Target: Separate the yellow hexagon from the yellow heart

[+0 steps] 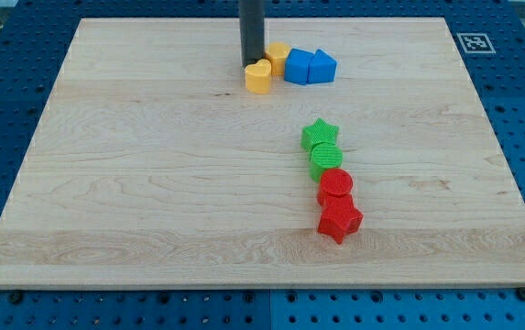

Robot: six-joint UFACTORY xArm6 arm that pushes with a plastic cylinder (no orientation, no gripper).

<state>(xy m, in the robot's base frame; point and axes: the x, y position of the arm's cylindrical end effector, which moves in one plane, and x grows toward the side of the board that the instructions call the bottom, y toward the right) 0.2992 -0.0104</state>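
Observation:
The yellow heart (258, 77) lies near the view's top centre on the wooden board (134, 183). The yellow hexagon (278, 57) sits just up and to the right of it, touching or nearly touching it. My tip (252, 64) is the lower end of the dark rod, standing right at the heart's upper left edge and to the left of the hexagon. Part of the hexagon's left side is hidden by the rod.
Two blue blocks (299, 67) (322, 66) sit against the hexagon's right side. A green star (320, 135), a green round block (325, 160), a red round block (336, 186) and a red star (339, 220) form a chain at the view's right centre.

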